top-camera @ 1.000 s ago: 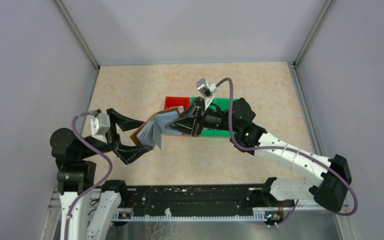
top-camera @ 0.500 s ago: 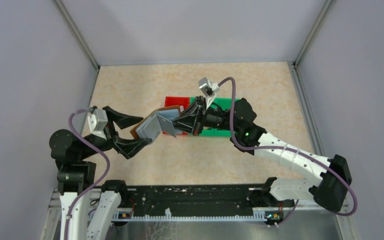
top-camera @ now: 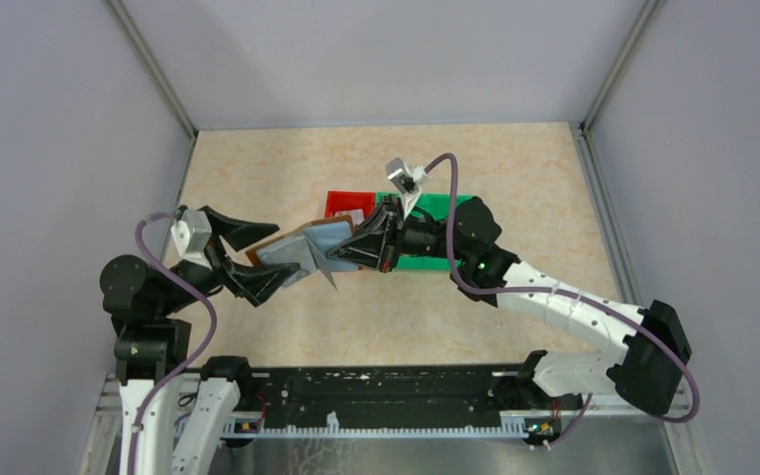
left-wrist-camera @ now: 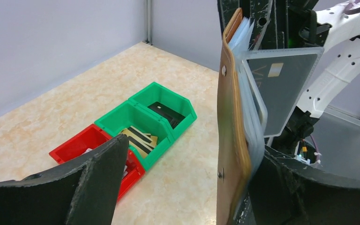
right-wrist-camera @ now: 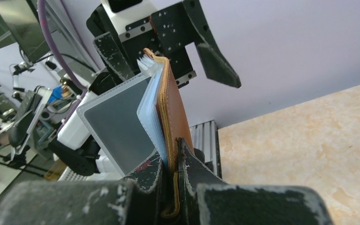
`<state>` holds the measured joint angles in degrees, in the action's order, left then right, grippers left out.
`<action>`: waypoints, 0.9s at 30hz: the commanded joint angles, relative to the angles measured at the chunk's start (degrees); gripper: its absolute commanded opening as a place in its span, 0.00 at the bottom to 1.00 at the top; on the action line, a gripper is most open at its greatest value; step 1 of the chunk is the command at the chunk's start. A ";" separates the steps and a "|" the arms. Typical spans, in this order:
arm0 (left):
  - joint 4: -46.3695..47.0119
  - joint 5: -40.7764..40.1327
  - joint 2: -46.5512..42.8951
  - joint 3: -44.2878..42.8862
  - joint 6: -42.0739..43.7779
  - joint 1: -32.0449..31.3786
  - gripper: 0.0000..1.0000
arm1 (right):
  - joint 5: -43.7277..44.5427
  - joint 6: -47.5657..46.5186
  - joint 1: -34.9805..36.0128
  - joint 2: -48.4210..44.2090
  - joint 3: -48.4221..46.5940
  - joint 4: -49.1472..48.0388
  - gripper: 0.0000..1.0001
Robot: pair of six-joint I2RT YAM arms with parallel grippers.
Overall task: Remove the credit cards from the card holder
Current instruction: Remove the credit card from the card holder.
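Note:
The brown card holder [top-camera: 297,252] hangs in the air, pinched at one end by my right gripper [top-camera: 356,245], which is shut on it. Its clear pockets fan open, and one of them shows a grey credit card [left-wrist-camera: 286,89]. My left gripper [top-camera: 282,255] is open, its two fingers straddling the holder's free end; in the left wrist view the holder [left-wrist-camera: 229,136] stands close to the right finger [left-wrist-camera: 300,187]. Gold credit cards with dark stripes [left-wrist-camera: 140,138] lie in a green bin. In the right wrist view the holder [right-wrist-camera: 176,108] rises from my right gripper [right-wrist-camera: 174,161].
Two green bins [left-wrist-camera: 168,96] and a red bin [left-wrist-camera: 72,145] stand in a row on the beige table, under and behind the right gripper [top-camera: 445,208]. A dark card [left-wrist-camera: 166,112] lies in the far green bin. Grey walls close in the table.
The right gripper has kept the holder almost where it was. The left gripper has shifted a little toward the far wall, still open around the holder's end.

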<state>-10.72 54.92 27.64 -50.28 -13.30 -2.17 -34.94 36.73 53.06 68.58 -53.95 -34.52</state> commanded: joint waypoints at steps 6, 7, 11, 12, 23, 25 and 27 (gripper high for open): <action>-0.94 2.88 -0.13 -2.66 12.16 -0.11 0.98 | -6.90 2.30 0.22 1.75 -1.98 -2.56 0.00; -1.30 2.66 -0.05 -2.83 14.28 -0.11 0.99 | -7.28 2.17 0.21 1.83 -2.28 -1.93 0.00; -3.97 3.18 0.29 -3.64 20.28 -0.11 0.99 | -8.57 0.87 0.51 2.30 -3.86 1.48 0.00; -4.56 3.18 0.31 -3.82 21.16 -0.11 0.99 | -8.74 0.37 0.65 2.35 -4.35 2.71 0.00; -16.95 13.37 1.01 -5.89 33.09 -0.11 0.99 | -10.14 -8.94 0.86 2.91 -11.59 20.06 0.00; -17.58 14.38 1.01 -5.79 32.68 -0.11 0.99 | -10.85 -10.18 0.91 3.43 -12.71 22.78 0.00; -18.28 15.48 1.10 -5.88 32.50 -0.11 0.99 | -11.25 -12.04 1.39 4.20 -14.09 26.03 0.00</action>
<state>-25.23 65.52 28.21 -54.98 16.34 -2.17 -44.07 29.26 53.49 71.83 -62.76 -13.13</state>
